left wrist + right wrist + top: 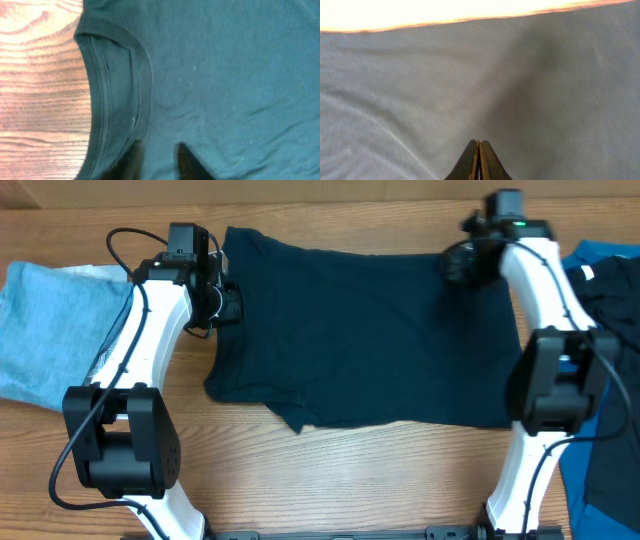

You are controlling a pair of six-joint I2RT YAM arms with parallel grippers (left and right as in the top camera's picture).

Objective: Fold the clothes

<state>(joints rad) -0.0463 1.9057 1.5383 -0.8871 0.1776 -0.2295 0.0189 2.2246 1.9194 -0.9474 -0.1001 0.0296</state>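
While the wooden tabletop [380, 480] carries several garments, the one being worked on is the dark navy shirt [370, 340], which lies spread open and mostly flat between the two arms, filling the ground from one pincer to the other. Out past the left pincer [222, 302], on the side away from the shirt, a light blue garment [45, 330] lies neatly folded. Beyond the right arm, a royal blue garment [600, 252] waits in an unsorted way. The left pincer is over the shirt's left edge, its fingers [187, 162] a little apart with dark cloth showing between them and nothing gripped, as far as I can see. Just ahead of it runs the ribbed collar [142, 85], curving against bare wood. The right pincer [462, 265] moves quickly above the shirt's far corner on its own side. Its fingers are pressed tight together over the cloth, and I cannot tell whether any fabric is caught between them. To my eye the job has barely begun. The shirt shows no clean fold, only a rumpled flap at the lower edge nearer the left pincer. Its sides have yet to be brought in, its length has yet to be doubled over, and the royal blue garment looks untouched.
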